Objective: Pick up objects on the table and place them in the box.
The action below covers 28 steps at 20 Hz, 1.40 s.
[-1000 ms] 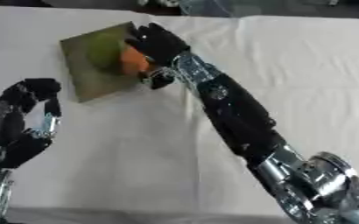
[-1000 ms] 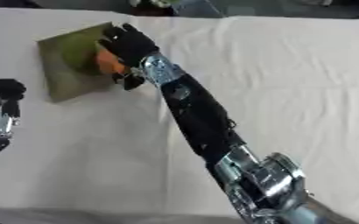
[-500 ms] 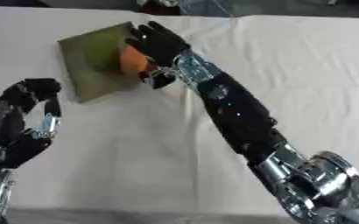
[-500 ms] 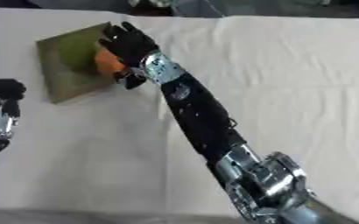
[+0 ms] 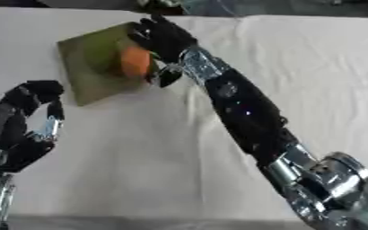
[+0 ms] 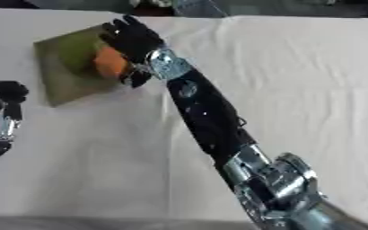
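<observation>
Down in the near left corner, the left hand sits idle above the white tablecloth, fingers upright and relaxed, nothing in it, and it looks the same as it did a second back. No help coming from that side for now.

Moving up the cloth, the right arm stretches long across the middle of the table, from the silver joint at the near right edge all the way out to the far left. The reach has not altered over the last second; the arm holds its line.

And out at the far end, here is the action: the right hand hangs over the box, a flat olive-green square lying askew on the cloth. Its fingers are open beside an orange object, round-ish and small, which sits over the box's right-hand part. The thumb stands apart on the near side, the fingers on the far side. The orange object already rests in the box.

So very little has changed: the hand stays open beside the orange object, parked above the box. By my reading, the carry is finished and so is the release. Those fingers are already open, and this item counts as placed. No other loose objects show on the cloth.
</observation>
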Motion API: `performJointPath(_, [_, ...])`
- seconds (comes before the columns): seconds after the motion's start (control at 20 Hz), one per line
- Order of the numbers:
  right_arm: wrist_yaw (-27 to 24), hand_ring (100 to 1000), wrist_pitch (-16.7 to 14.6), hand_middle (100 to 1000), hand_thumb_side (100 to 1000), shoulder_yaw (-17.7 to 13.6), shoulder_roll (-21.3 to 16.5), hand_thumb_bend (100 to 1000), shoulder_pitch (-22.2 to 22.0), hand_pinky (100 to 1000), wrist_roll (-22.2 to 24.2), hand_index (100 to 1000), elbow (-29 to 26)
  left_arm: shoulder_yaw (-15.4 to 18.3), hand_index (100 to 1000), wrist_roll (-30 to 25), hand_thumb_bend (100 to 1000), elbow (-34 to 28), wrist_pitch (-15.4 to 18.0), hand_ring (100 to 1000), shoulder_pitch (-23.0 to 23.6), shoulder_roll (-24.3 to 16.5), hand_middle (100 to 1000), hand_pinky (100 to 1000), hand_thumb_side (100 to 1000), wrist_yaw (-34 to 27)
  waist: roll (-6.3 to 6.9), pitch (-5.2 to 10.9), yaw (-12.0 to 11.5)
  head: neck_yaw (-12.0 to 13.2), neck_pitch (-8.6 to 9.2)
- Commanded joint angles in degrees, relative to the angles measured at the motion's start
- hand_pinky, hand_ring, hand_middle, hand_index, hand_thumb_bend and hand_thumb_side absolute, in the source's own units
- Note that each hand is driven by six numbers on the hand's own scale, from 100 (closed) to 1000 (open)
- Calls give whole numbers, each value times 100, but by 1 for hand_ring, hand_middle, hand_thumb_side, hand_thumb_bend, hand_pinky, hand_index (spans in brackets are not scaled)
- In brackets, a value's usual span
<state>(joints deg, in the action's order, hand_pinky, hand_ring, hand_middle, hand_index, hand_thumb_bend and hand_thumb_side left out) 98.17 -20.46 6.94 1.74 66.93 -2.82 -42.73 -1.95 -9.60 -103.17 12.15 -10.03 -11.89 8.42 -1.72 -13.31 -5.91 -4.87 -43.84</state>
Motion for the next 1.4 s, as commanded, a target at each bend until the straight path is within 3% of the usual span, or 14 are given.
performJointPath(0.05, [-619,1000,-342,1000,343,218,-365,385,178,1000,10,1000,-612,78,775,47,114,-98,-6,757,-4,-57,682,775,327,38,11,135,67,119,-28])
performJointPath(0.3, [-2040,1000,-660,1000,181,546,-1016,352,-49,1000,104,1000,-1823,151,775,128,114,-94,-24,757,56,-91,681,774,328,72,-23,168,260,306,-28])
performJointPath(0.35, [-2391,1000,-681,990,100,590,-1161,324,-133,992,129,1000,-2090,164,775,144,112,-92,-29,757,69,-97,681,773,328,78,-30,175,300,339,-28])
performJointPath(0.45, [-3170,1000,-654,973,100,647,-1484,283,-367,988,231,1000,-2673,187,775,175,111,-92,-37,757,88,-108,681,773,329,87,-41,191,377,408,-28])
performJointPath(0.65, [-4654,998,-406,921,100,587,-2003,100,-939,973,612,1000,-3784,219,774,226,104,-96,-50,757,113,-127,681,770,330,99,-49,216,519,502,-28])
performJointPath(0.9, [-6181,987,-124,898,100,324,-2391,100,-1765,967,947,1000,-5107,239,774,258,103,-97,-58,757,130,-129,681,768,331,110,-37,223,626,590,-28])
performJointPath(1.2, [-7750,948,-334,876,100,-88,-2663,100,-2575,940,1139,1000,-6863,264,775,280,102,-86,-65,757,176,-127,681,768,334,126,-20,234,753,685,-28])
performJointPath(1.4, [-8518,945,-748,887,100,-307,-2739,100,-2594,939,1045,1000,-7168,269,775,279,101,-78,-63,757,205,-130,681,768,334,130,-2,259,832,689,-28])
